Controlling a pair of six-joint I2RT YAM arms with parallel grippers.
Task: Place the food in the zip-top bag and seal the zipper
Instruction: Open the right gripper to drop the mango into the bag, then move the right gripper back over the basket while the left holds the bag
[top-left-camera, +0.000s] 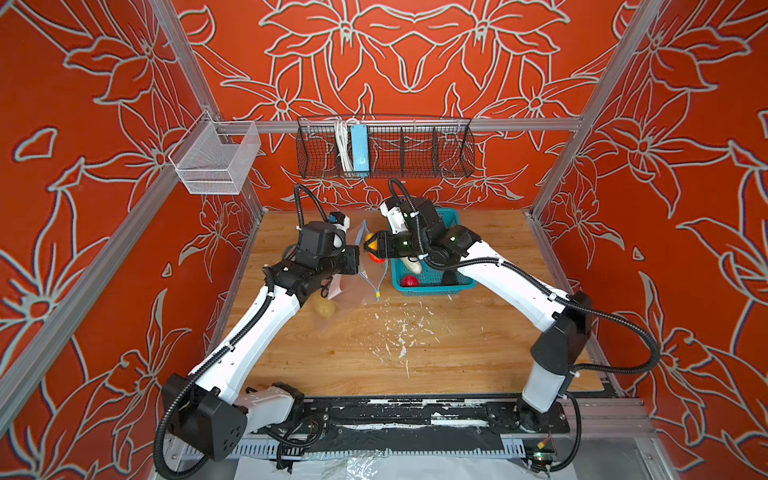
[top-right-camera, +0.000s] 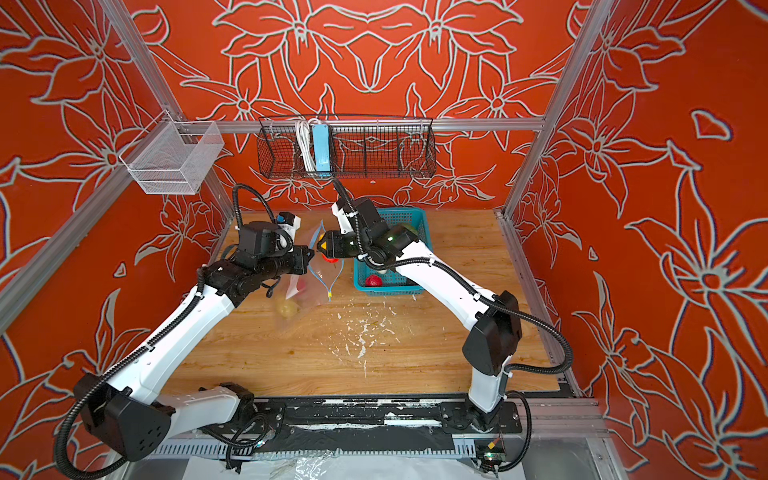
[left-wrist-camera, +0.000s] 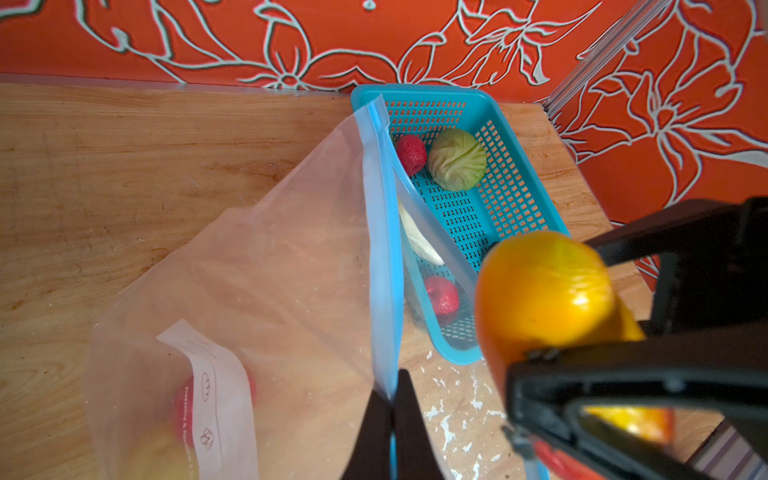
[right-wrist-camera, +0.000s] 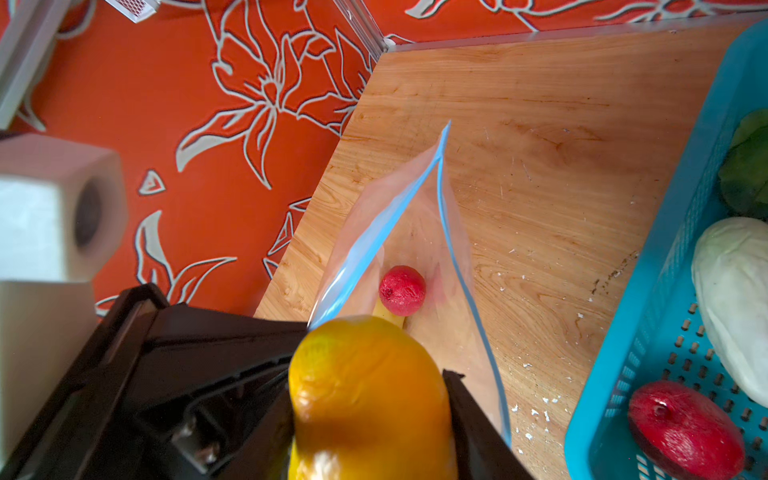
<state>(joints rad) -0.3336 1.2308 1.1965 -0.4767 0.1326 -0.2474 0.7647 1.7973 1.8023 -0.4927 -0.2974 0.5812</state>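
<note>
The bag (left-wrist-camera: 270, 270) zipper (left-wrist-camera: 382, 249) is clamped in the jaws of the left gripper (left-wrist-camera: 392, 401), arm stretched forward. An orange fruit (right-wrist-camera: 365, 415) is gripped in the jaws of the right gripper (right-wrist-camera: 368, 374), wrist turned toward the bag.

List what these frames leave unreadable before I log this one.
- Yellow potato: right wrist view, mostly behind the red berry and orange-red fruit.
- Green piece: right wrist view, cut by the frame edge; cabbage or leaf, unclear.
- Basket contents: both top views, largely covered by the right arm.
- Left gripper: in both top views, tips hidden by its own wrist.
</note>
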